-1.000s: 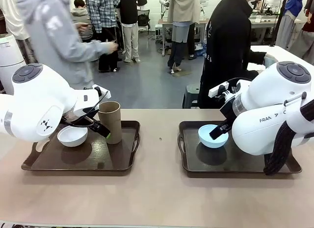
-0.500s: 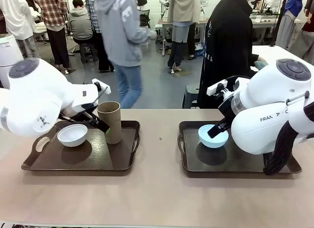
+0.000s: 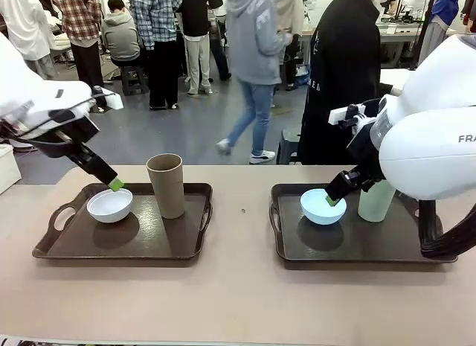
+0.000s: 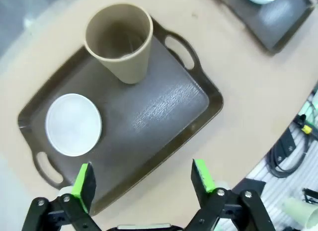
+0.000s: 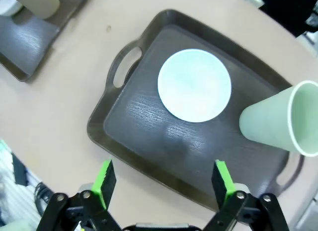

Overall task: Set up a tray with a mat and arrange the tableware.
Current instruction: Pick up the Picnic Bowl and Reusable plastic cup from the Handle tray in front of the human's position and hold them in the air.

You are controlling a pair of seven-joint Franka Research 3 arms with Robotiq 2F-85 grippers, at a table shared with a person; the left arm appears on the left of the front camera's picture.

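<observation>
On the left brown tray (image 3: 190,242), whose floor is covered by a dark grained mat (image 4: 159,107), a white bowl (image 3: 110,204) sits beside an upright tan cup (image 3: 166,184). My left gripper (image 3: 113,184) hangs open above the bowl's far rim, holding nothing; its wrist view looks down on the bowl (image 4: 73,124) and cup (image 4: 119,42) past the left gripper (image 4: 144,176). The right tray (image 3: 357,249) carries a light blue bowl (image 3: 323,207) and a pale green cup (image 3: 375,201). My right gripper (image 3: 335,196) is open high over the tray, well clear of that bowl (image 5: 195,85), with the cup (image 5: 278,119) beside it, and the right gripper (image 5: 165,179) is empty.
A person in black (image 3: 346,78) stands at the far edge behind the right tray. Bare tan table (image 3: 242,212) lies between the two trays and along the near edge. Other people walk in the room beyond.
Both arms have lifted and drawn back. The left gripper has swung left from the tan cup to over the white bowl. The right arm's rise uncovered the pale green cup.
</observation>
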